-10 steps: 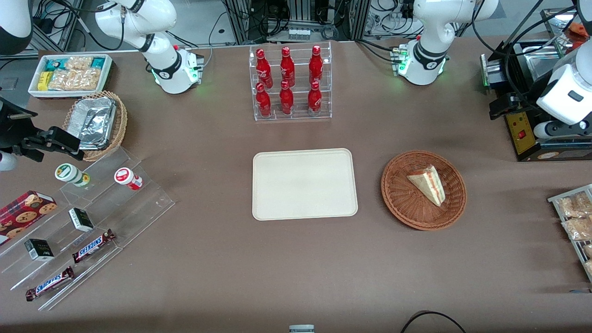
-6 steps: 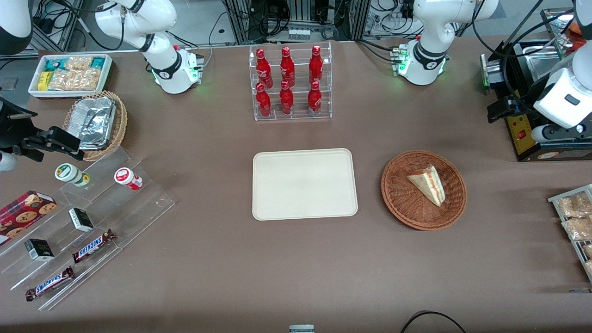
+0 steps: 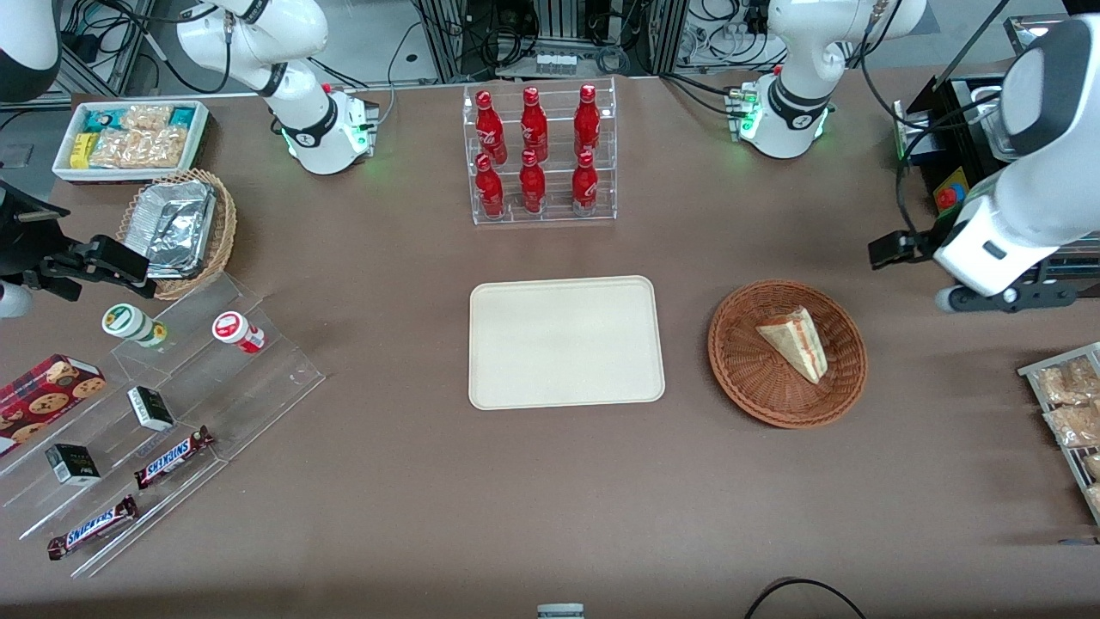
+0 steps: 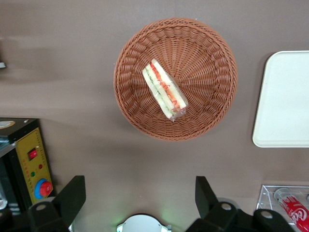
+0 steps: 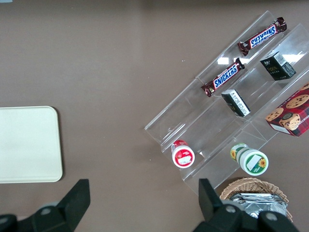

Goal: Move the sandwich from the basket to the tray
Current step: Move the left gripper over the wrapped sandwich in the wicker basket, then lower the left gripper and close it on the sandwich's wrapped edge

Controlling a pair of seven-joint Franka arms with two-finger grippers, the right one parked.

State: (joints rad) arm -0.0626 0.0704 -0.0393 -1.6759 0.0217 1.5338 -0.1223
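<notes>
The sandwich, a clear-wrapped white-bread wedge with red and green filling, lies in the round reddish-brown wicker basket; both also show in the left wrist view, the sandwich in the basket. The cream-beige tray lies flat and bare beside the basket, toward the parked arm's end. My left gripper is open and empty, high above the table, a little off the basket toward the working arm's base. Its hand shows in the front view beside the basket.
A clear rack of red bottles stands farther from the front camera than the tray. A black machine with a yellow panel sits at the working arm's end. A rack of snack packets lies at that table edge.
The left arm has swung from over the black machine toward the basket and nearer the front camera. The sandwich, basket and tray have not moved.
</notes>
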